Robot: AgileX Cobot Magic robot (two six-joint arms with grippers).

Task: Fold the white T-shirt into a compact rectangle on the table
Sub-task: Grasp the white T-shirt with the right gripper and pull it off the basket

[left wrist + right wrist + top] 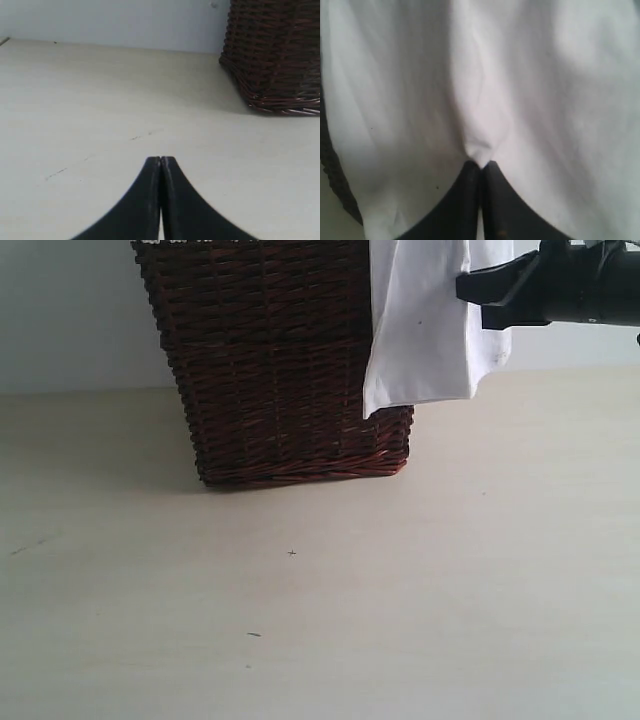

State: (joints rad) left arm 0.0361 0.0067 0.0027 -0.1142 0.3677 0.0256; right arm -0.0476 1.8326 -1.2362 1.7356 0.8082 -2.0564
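the white t-shirt [420, 330] hung over the basket [270, 360], upper right of the frame: light, limp, likely slippery. the right gripper [481, 164] was clamped on a small fold; a thicker bunch might hold better. the left gripper [161, 160] was closed, empty, above the table [300, 620].

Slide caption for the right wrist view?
Right gripper shut on a pinch of the white T-shirt, wicker basket lower edge beside it.

A plain, pale grey-white wall [70, 315] stood behind, unmarked and evenly lit. Before it, a tall dark brown woven wicker basket [270, 370] rested on the broad pale beige-cream table [420, 620], with a soft shadow at its base. The light was diffuse, without glare.
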